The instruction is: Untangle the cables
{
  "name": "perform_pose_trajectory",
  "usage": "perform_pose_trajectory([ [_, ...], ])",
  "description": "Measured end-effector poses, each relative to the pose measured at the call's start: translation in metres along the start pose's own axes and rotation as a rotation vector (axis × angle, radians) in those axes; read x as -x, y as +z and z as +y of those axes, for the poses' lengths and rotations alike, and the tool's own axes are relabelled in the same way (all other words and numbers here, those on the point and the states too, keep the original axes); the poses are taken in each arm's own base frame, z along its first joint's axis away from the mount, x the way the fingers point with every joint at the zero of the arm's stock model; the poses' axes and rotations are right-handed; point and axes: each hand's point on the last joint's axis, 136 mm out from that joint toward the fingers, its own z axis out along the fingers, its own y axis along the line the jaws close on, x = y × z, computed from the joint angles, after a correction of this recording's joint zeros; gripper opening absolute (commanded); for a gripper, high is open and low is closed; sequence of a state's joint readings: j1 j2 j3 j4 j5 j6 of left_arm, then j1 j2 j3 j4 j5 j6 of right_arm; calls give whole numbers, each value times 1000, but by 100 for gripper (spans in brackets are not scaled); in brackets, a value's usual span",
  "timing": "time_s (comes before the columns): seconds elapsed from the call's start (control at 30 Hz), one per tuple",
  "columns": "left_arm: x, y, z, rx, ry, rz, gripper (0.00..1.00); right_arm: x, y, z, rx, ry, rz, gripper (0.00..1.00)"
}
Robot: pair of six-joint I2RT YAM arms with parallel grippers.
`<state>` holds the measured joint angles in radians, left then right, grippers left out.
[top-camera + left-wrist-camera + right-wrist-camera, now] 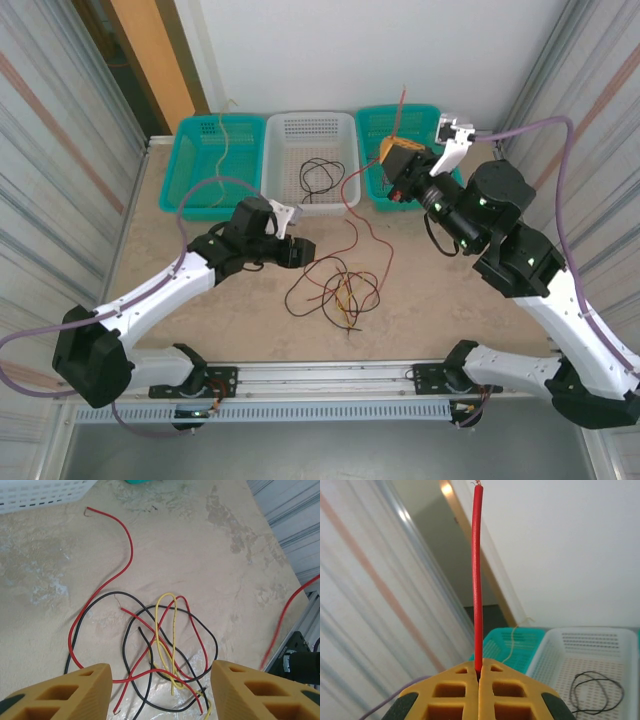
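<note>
The right tool (479, 674) is pressed together on the red cable (477, 580), whose short free end stands straight up out of the fingertips. From this clamp the strand runs down and away toward the left arm's side, so that is its long axis. It ends in the knot of cables (173, 630), red, black and yellow loops lying flat on the surface (225, 555). The left tool (160, 682) hangs with its fingers apart and nothing between them. The knot lies just ahead of and below its fingertips, in line with the gap. You should judge the left tool the nearer: it can pin the loops while the right draws the red strand out along its axis.
</note>
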<state>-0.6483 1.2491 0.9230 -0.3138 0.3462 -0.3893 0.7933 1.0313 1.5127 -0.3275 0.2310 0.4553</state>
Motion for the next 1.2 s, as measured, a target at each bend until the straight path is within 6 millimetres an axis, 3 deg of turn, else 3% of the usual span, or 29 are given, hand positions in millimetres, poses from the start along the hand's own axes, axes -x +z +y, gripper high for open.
perform_pose_trajectory([
  [0.13, -10, 0, 4, 6, -11, 19, 56, 21, 9, -21, -68, -5, -29, 0],
  [0.33, -15, -1, 4, 3, -25, 38, 53, 77, 29, -57, -153, -12, -120, 0],
  [0.5, -17, -1, 4, 5, -27, 43, 55, 110, 60, -100, -207, 2, -165, 0],
  [0.77, -23, -6, 16, 47, -47, 66, 57, 142, 114, -174, -244, 73, -217, 0],
  [0.87, -19, -12, 31, 81, -82, 56, 58, 132, 132, -201, -272, 85, -189, 0],
  [1.0, -4, -29, 48, 124, -131, 17, 58, 95, 157, -244, -335, 119, -107, 2],
  [1.13, 15, -45, 43, 121, -123, -34, 61, 26, 169, -302, -454, 187, 33, 34],
  [1.2, 18, -50, 38, 113, -116, -47, 61, -14, 167, -328, -522, 229, 109, 37],
])
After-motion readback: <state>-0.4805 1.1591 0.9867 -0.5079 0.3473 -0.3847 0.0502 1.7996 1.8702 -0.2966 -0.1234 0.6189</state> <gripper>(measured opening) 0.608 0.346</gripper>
